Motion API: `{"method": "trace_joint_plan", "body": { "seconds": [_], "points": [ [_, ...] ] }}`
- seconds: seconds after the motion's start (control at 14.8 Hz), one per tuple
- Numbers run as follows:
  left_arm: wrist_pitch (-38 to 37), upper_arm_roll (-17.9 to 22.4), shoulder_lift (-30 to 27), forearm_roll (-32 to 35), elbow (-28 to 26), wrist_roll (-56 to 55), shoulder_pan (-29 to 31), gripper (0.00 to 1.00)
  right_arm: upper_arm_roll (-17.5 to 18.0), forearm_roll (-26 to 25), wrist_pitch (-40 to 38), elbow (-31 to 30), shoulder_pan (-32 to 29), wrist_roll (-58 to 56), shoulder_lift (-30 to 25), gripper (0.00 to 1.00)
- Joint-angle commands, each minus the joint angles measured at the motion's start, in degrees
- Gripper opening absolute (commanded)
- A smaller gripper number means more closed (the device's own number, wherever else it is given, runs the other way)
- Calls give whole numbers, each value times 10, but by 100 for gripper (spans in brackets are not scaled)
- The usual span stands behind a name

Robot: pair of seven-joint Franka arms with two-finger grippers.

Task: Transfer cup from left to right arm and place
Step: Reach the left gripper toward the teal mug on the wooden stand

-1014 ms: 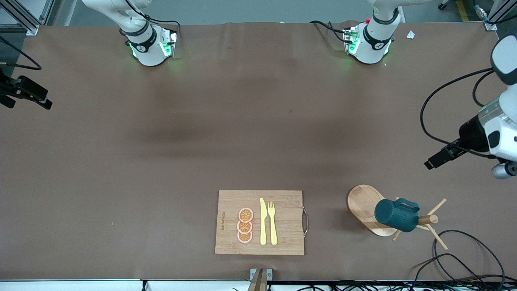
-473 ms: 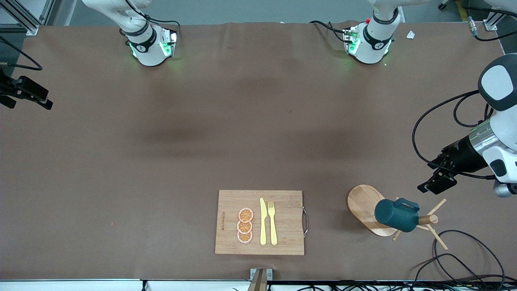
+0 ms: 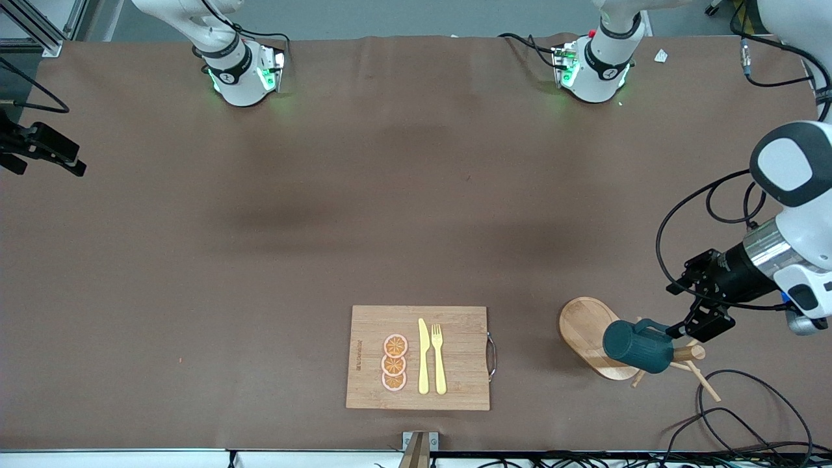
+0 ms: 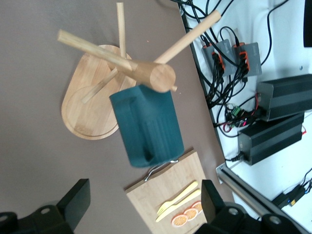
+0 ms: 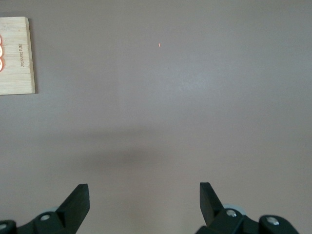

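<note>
The dark teal ribbed cup (image 3: 634, 344) hangs by its handle on a peg of a wooden mug tree (image 3: 694, 353), near the front camera at the left arm's end of the table. In the left wrist view the cup (image 4: 146, 126) hangs below the tree's post (image 4: 156, 75). My left gripper (image 3: 677, 309) hovers beside the tree, close to the cup's handle, open and holding nothing (image 4: 145, 195). My right gripper (image 5: 144, 195) is open over bare table, high at the right arm's end (image 3: 68, 162), waiting.
A wooden cutting board (image 3: 455, 351) with a metal handle lies near the front edge, carrying a yellow knife (image 3: 423, 357), a yellow fork (image 3: 439, 357) and three orange slices (image 3: 394, 363). The tree's oval base (image 3: 582, 328) rests on the table. Loose cables (image 3: 747, 403) lie at the corner.
The left arm has swung down toward the front camera, bringing its open gripper from well above the mug tree to just beside the cup's handle. The right arm has not moved.
</note>
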Motion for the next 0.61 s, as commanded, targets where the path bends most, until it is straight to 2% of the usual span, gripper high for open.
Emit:
{"method": "trace_joint_plan", "body": {
  "seconds": [0.0,0.14,0.54],
  "points": [
    [62,-1,10,-35,-20,-12,0,100,6,2,4,-4,-4,4,-6,100],
    [106,-1,17,-49,-39,-13,-2,100,6,2,3,-4,-3,4,-6,100],
    [109,-1,30,-107,-45,-13,2,100,6,2,3,-4,-1,5,-7,100]
  ]
}}
